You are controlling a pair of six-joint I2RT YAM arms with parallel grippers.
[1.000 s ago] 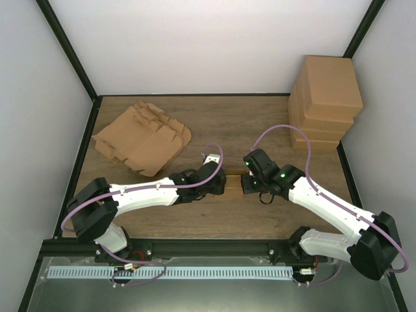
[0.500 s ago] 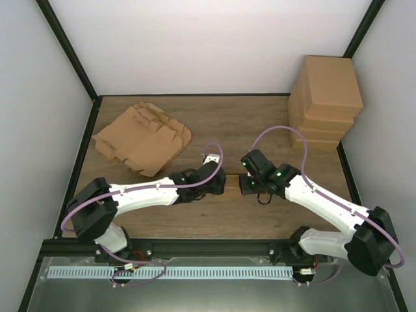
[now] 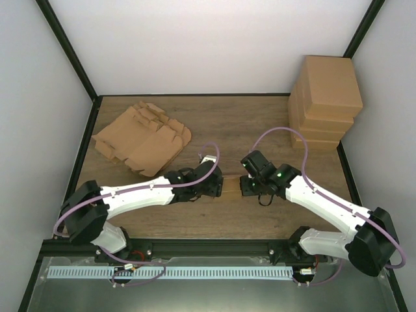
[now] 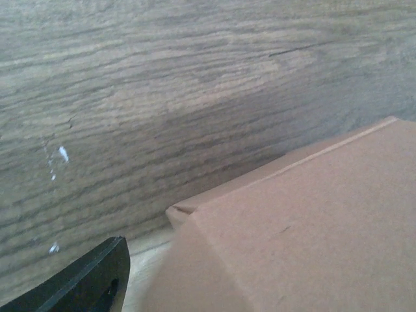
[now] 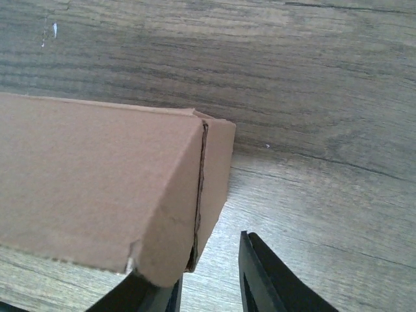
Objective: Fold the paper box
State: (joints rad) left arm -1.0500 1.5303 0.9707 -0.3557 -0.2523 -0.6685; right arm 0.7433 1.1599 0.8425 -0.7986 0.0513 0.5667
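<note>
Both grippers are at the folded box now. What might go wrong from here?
The end flap of the box shows a gaping seam in the right wrist view; it may spring open once let go. The right gripper sits right by the box corner; pulling away might drag the box.

The bench [image 3: 260,123] is brown wood grain with darker streaks and a few white flecks. The paper box [image 5: 91,188] is plain tan cardboard, unprinted. At upper right, a stack of boxes [image 3: 328,97] is the same tan; at upper left, a pile of flat cardboard [image 3: 143,140] matches it. Both arms, the left [image 3: 136,194] and the right [image 3: 325,201], are white with black joints and purple cables [image 3: 286,130]. A green light [image 3: 281,173] glows on the right arm. The right claw [image 5: 211,289] is black. The walls [image 3: 214,45] are white, framed by black rails [image 3: 65,58].
</note>
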